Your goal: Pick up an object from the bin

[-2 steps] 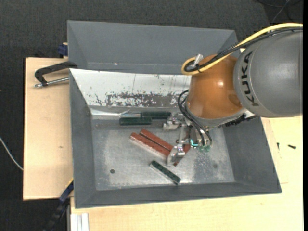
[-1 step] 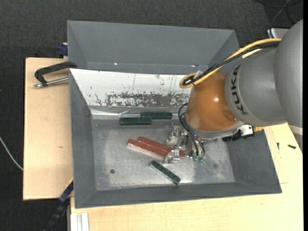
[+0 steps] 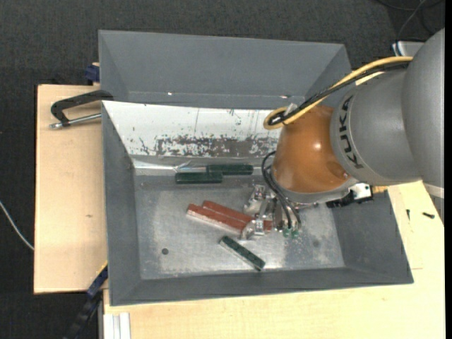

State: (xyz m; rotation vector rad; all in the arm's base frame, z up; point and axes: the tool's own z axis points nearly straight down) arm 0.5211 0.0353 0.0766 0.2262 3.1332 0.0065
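Evidently pick not completed: claw noted low in bin, at right end of red-brown bars; open or closed cannot be told; nothing seen lifted.

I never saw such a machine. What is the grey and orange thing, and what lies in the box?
It is a robot arm, seen by one camera from above; it reaches in from the right. The orange part covers its wrist. At its tip is the gripper, which grasps things. The box is a metal bin. In it lie two red-brown bars beside the gripper, one green bar nearer the front, and two green bars at the back wall. Whether the gripper holds anything, I cannot tell.
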